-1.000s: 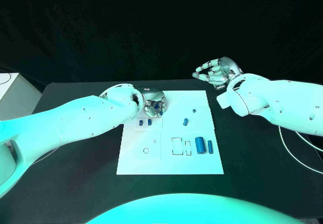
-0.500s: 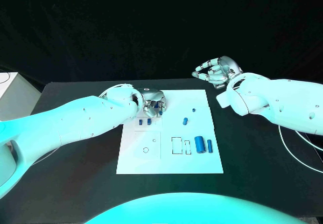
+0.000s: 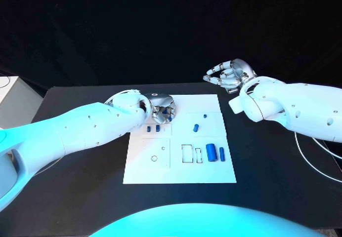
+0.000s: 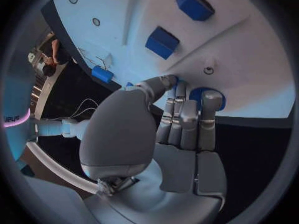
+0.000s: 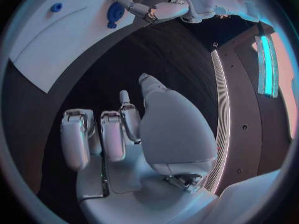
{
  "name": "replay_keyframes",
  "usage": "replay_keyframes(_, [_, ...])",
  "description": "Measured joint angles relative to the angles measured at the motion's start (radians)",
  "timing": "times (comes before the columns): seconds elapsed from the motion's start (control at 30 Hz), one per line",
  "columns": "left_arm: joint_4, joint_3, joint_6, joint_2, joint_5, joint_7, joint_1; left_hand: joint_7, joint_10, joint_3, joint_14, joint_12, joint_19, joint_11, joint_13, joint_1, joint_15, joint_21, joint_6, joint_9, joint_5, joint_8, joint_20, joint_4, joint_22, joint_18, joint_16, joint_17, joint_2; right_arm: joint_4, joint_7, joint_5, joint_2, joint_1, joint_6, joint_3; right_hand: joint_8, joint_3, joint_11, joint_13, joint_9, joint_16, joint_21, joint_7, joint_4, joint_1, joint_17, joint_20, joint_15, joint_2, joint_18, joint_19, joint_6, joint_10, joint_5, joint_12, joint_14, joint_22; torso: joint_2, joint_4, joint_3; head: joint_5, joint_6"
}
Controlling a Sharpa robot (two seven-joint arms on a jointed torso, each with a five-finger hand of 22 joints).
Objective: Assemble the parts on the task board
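The task board (image 3: 178, 163) lies flat in the middle of the black tabletop (image 3: 85, 168). The left robot hand (image 3: 160, 108) is down at the board's far-left corner, its thumb and fingertips closed on a small blue piece beside a round blue part (image 4: 206, 95) that lies right at the board's edge; in the head view a bit of that blue shows between the fingers. Just beside the hand, towards the robot, two small blue blocks (image 3: 153, 129) sit side by side on the board, apart from each other. Near the board's middle a short blue peg (image 3: 196, 129) lies tilted, and a tiny blue piece (image 3: 205, 116) sits beyond it, closer to the far edge. On the right half of the board a thick blue cylinder (image 3: 211, 152) lies lengthwise with a thinner blue bar (image 3: 222, 154) just beside it on the right, the two not touching; two empty outlined slots lie to the cylinder's left

The right robot hand (image 3: 229, 75) is raised off the tabletop beyond the board's far-right corner, well apart from every part. Its fingers (image 5: 102, 134) are curled inward over the palm with nothing held between them
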Motion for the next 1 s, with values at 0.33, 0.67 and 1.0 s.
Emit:
replay_keyframes(0.33, [0.007,-0.002,-0.037,-0.01,-0.001,0.011,-0.004,-0.007,0.02,0.004,0.04,0.009,0.036,-0.009,0.017,0.001,-0.008,0.029,0.026,0.01,-0.004,0.009,-0.008,-0.01,0.043,-0.015,0.02,0.06,0.012,0.0,0.0,0.0,0.001,0.0,0.0,0.0,0.004,0.0,0.0,0.0,0.0,0.0,0.0,0.0,0.0,0.0,0.0,0.0,0.0,0.0,0.0,0.0,0.0,0.0,0.0,0.0,0.0,0.0,-0.001,0.0001,0.0005,0.002,0.003])
replay_keyframes(0.67, [0.074,0.023,-0.071,-0.068,0.025,0.023,-0.005,-0.01,0.019,0.003,0.048,0.009,0.045,-0.009,0.021,0.0,-0.008,0.033,0.03,0.01,-0.004,0.009,-0.01,-0.011,0.05,-0.015,0.023,0.07,0.013,-0.001,0.0,0.0,0.0,0.0,0.0,0.0,0.004,0.0,0.0,0.001,0.0,0.0,0.0,0.0,0.0,0.0,0.0,0.0,0.0,0.0,0.0,0.0,0.0,0.0,0.0,0.0,0.0,0.001,-0.002,0.0005,0.0003,0.003,0.009])
replay_keyframes(1.0, [0.165,0.052,-0.06,-0.159,0.095,0.021,-0.003,-0.007,0.019,0.003,0.047,0.004,0.045,-0.009,0.025,-0.015,-0.008,0.033,0.034,0.01,-0.006,0.009,-0.01,-0.011,0.045,-0.015,0.023,0.063,0.011,-0.003,0.0,0.0,-0.002,0.0,0.001,0.0,0.004,0.0,0.0,0.001,0.0,0.0,0.0,0.0,0.0,0.0,0.0,0.0,0.0,0.0,0.0,0.0,0.0,0.0,0.0,0.0,0.0,0.001,-0.004,0.0019,-0.0001,0.008,0.013])
